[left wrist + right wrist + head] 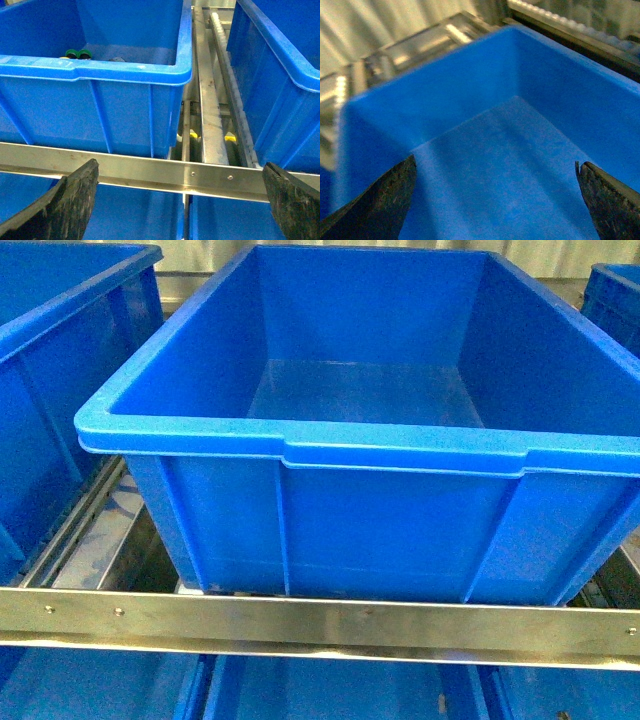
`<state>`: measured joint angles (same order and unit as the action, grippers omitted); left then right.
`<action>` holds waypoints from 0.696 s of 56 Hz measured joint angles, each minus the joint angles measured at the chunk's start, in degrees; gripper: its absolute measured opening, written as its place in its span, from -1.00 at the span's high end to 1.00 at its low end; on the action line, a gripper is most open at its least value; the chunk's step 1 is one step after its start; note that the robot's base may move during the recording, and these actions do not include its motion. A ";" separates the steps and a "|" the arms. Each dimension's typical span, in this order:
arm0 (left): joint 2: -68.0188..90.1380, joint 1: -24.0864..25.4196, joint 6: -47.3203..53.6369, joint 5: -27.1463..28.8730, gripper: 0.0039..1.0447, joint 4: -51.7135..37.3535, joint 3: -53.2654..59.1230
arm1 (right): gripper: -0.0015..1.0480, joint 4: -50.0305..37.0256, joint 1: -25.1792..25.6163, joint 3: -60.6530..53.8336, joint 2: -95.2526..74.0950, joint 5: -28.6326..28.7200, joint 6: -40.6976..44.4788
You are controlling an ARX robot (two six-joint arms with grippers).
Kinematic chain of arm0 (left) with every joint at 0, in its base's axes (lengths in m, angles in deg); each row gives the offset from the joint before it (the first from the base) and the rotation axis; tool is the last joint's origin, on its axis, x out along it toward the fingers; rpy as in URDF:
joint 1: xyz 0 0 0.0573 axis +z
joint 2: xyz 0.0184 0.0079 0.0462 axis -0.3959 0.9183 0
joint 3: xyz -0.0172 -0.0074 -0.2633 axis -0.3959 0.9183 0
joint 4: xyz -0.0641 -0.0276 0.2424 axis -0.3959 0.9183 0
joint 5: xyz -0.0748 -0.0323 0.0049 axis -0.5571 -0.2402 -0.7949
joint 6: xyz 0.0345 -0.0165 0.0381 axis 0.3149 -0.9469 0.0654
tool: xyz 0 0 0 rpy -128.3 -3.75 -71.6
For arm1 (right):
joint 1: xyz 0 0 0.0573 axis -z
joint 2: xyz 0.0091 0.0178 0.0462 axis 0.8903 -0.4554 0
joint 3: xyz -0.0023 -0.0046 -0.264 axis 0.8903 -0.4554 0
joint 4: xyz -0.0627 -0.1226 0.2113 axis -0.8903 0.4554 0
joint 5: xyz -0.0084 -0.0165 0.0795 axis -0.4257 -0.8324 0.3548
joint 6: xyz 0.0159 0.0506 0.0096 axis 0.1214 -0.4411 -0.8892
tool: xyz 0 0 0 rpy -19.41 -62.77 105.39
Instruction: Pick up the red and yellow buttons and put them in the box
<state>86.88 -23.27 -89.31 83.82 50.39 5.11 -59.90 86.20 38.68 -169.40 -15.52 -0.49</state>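
The red and yellow buttons do not show clearly in any view. In the left wrist view a blue bin [100, 70] holds two green-capped buttons [78, 53] at its far floor, with a thin yellow sliver [64, 57] beside them, too little to identify. My left gripper [182, 200] hangs open over the steel rail, short of that bin. A large blue box [300, 445] fills the front view, its visible floor bare; neither arm shows there. My right gripper [497, 200] is open above the bare floor of a blue box [445, 100].
A steel cross rail [320, 625] runs along the front of the box. More blue bins stand to the left [60, 320] and right [610, 290]. Roller tracks [215, 100] separate the bins in the left wrist view, with another blue bin [280, 75] beyond them.
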 joint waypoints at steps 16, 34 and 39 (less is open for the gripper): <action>0.00 0.00 0.02 0.00 -0.85 0.00 0.02 | -0.86 5.31 -3.72 -15.47 23.54 3.58 -6.73; 0.00 0.00 0.00 0.00 -0.85 0.00 0.00 | -0.70 16.48 -21.49 -29.68 47.36 -1.90 -8.85; 0.00 0.00 0.00 0.00 -0.85 0.00 0.00 | -0.41 16.55 -22.95 -35.54 53.86 -1.88 4.42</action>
<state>86.88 -23.27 -89.31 83.82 50.39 5.11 -43.35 63.25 3.14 -115.54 -17.40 3.92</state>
